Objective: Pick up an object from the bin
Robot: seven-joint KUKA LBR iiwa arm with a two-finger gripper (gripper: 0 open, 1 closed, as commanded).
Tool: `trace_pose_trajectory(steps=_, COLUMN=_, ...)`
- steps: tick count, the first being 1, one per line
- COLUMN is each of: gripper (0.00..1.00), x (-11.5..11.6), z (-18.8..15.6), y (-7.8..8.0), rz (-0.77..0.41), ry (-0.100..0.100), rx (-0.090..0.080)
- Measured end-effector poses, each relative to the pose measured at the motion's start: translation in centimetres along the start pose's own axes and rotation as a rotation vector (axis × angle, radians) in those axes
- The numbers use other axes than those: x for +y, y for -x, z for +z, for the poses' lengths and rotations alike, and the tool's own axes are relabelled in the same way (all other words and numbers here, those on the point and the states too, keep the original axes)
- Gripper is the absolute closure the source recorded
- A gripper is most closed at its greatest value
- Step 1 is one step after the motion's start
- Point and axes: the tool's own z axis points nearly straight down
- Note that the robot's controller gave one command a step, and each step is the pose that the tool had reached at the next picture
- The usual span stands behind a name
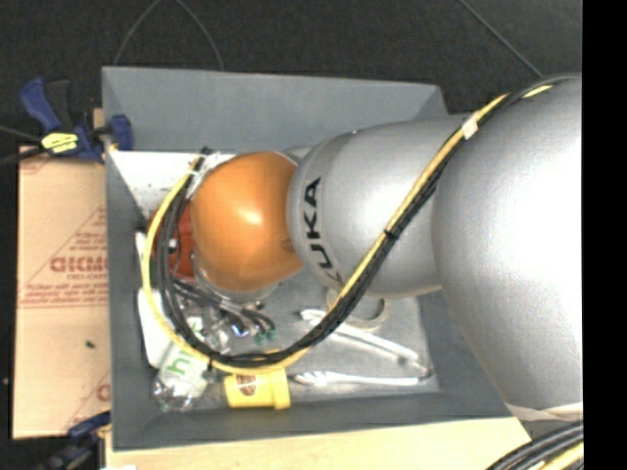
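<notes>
a red thing [177, 250] lies up-left of the gripper [227, 319], a clear wrapper [176, 375] with green print just down-left, and a yellow block [257, 390] just below. white plastic utensils [364, 346] lie to its right. the orange wrist cover [245, 218] hides the gripper, so i cannot tell whether it is open or holds anything. the wrapper and block look likeliest.

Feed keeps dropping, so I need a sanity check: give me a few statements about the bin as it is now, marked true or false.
1. The arm reaches in from the view's right. True.
2. A yellow thing lies by the lower wall of the bin. True.
3. The white utensils lie in the upper left corner. False: they lie lower right.
4. The orange cover hangs over the right half. False: it is over the left half.
5. A clear bag lies left of the yellow thing. True.
</notes>
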Motion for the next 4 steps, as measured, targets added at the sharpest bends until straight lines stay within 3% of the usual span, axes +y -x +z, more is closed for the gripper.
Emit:
trace_pose_trajectory(steps=1, gripper=0.0, x=0.0, z=5.0, y=-3.3, rz=-0.678, ry=-0.006, rx=-0.004)
trace_pose_trajectory(steps=2, gripper=0.0, x=0.6, z=8.0, y=-3.1, rz=-0.62, ry=0.001, rx=0.0)
trace_pose_trajectory(steps=3, gripper=1.0, x=-0.3, z=8.1, y=0.6, rz=-0.823, ry=-0.007, rx=-0.001)
trace_pose_trajectory(steps=4, gripper=1.0, x=-0.3, z=8.1, y=0.6, rz=-0.822, ry=-0.006, rx=-0.002)
